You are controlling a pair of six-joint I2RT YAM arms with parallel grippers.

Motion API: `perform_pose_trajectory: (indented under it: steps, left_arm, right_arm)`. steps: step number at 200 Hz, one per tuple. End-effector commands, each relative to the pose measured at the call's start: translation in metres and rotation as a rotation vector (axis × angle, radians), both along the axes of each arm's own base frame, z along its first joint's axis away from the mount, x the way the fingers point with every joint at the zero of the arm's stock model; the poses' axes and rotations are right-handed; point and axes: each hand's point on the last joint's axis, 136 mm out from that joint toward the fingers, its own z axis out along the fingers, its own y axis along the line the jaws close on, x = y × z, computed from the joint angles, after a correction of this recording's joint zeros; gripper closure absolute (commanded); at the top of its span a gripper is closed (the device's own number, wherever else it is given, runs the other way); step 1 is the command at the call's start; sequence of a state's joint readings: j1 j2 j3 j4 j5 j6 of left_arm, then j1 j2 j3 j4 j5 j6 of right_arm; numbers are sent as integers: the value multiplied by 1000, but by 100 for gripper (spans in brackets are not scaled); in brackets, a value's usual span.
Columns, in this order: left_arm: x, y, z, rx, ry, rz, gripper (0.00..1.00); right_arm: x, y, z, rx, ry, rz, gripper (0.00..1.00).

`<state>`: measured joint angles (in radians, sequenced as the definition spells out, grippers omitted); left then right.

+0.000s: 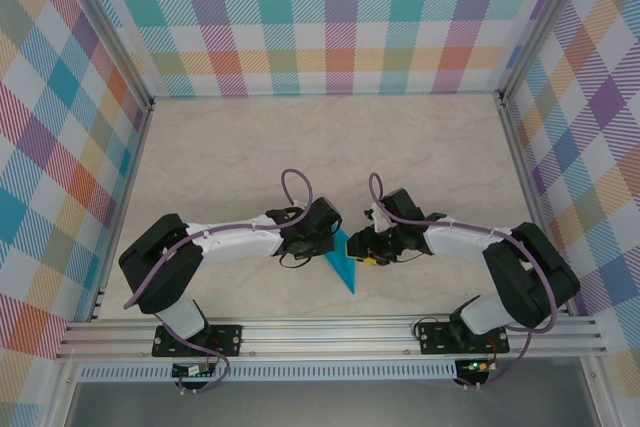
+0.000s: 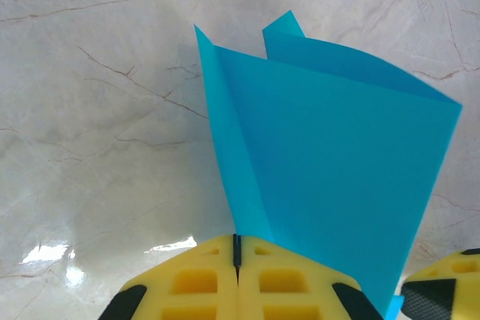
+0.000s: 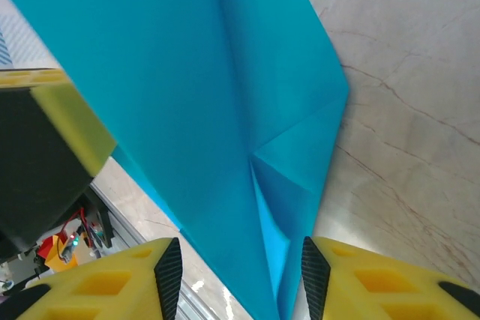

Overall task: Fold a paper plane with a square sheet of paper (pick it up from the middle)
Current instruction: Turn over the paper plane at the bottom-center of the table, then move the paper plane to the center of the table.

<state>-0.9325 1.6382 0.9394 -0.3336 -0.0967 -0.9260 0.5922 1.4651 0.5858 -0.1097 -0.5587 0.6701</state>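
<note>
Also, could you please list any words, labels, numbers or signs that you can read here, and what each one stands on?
None: no text can be read anywhere.
The folded teal paper is plain, the yellow fingers carry no marking, and the small circuit boards below the arm bases are too small to read.

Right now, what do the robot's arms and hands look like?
The left arm and right arm are white tubes with chunky black joints, and a purple cable loops along each. The left hand and right hand have blocky yellow fingers with square holes and black pads.
</note>
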Motion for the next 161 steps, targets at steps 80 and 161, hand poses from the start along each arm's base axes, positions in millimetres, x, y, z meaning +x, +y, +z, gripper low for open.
perform_pose_trajectory:
  steps: [80, 161]
  left_arm:
    - [3, 3, 10, -15, -11, 4, 98]
    - [4, 3, 12, -31, -12, 14, 98]
  right_arm:
    - [-4, 28, 12, 56, -57, 94, 51]
    - [-2, 23, -5, -151, -165, 108, 53]
